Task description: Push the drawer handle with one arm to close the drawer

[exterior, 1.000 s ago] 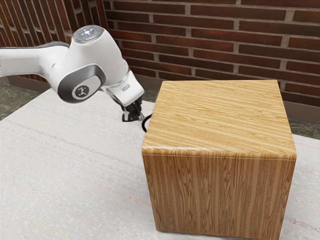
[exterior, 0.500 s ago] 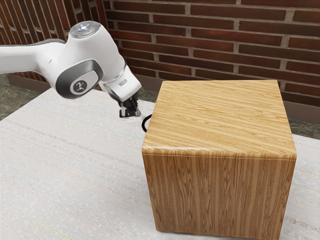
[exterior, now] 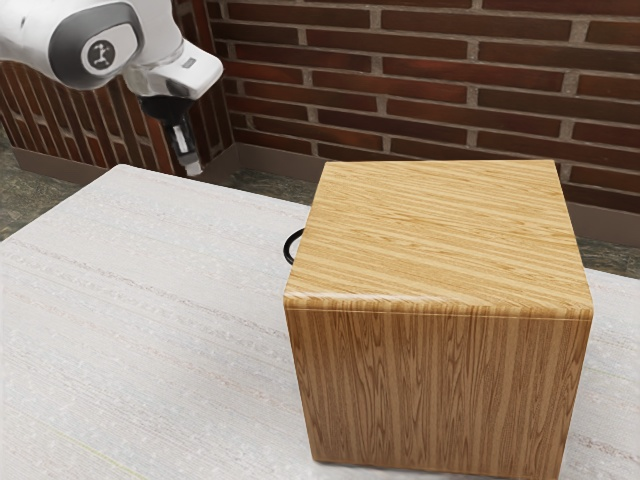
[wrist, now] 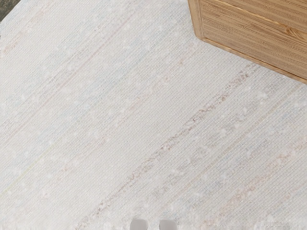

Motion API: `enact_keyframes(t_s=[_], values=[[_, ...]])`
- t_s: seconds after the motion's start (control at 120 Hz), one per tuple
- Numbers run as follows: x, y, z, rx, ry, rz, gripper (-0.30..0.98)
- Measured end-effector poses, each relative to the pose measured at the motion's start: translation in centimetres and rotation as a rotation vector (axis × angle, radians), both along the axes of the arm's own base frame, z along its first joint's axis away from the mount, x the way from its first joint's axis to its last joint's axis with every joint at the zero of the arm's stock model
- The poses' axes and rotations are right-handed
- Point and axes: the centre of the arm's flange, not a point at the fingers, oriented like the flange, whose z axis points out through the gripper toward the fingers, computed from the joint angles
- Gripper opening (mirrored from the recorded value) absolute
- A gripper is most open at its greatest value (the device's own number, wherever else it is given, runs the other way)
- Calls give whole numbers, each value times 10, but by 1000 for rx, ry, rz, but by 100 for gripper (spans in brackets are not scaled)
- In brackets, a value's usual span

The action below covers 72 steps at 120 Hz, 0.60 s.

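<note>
The pincer [exterior: 192, 168] is at the upper left of the exterior view, well apart from the black handle [exterior: 287, 248] at mid-left, beside the wooden cabinet [exterior: 440, 235], and I cannot tell whether it is open or closed. The drawer front is turned away, so the likeliest trouble is taking the drawer for fully shut when a gap remains, or, if another push is needed, coming in off-line and slipping past the curved handle or knocking the cabinet's near top edge; the pale table [exterior: 140, 310] offers open room at lower left.
</note>
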Motion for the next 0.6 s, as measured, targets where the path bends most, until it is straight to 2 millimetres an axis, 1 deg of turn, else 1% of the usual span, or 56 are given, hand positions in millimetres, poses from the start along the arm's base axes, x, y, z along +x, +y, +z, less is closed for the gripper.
enact_keyframes(t_s=[0.133, 0.192, 0.258, 0.408, 0.6], values=[[-7, 13, -2, -2, 58, 120, 24], [-8, 16, 6, -6, 56, 166, 35], [-10, 18, 12, -10, 58, 211, 44], [-13, 22, 29, -31, 45, 313, 56], [-16, 23, 26, -36, 62, 413, 64]])
